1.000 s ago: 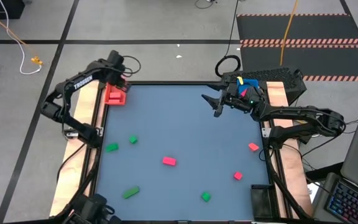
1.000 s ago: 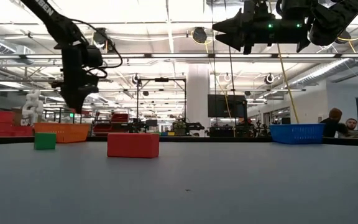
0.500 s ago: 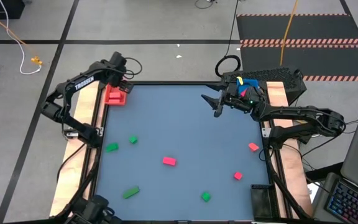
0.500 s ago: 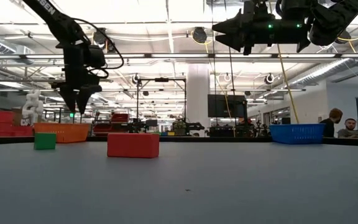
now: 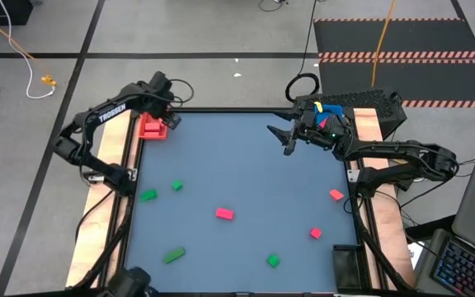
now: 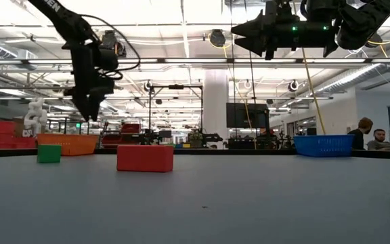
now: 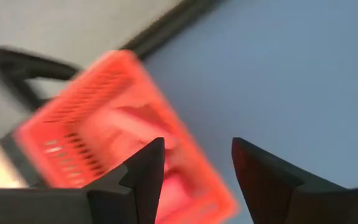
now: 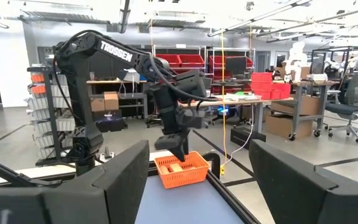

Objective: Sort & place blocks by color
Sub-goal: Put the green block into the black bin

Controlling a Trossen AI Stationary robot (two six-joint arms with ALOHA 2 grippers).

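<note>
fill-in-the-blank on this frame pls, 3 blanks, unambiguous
The left end effector hovers above the ____ tray.
The loose blocks on the table are green and ____; one green block lies nearest the front edge.
The right end effector holds ____.

Missing words: red; pink; nothing

Tray (image 5: pixel 152 128) at table's (image 5: pixel 237 165) far-left corner; left hand (image 5: pixel 171 118) above it; blocks (image 5: pixel 224 214) scattered nearer.

Even, bright overhead strip lighting; the worktop (image 5: pixel 246 190) shows soft shadows, while the left wrist view is motion-blurred.
</note>
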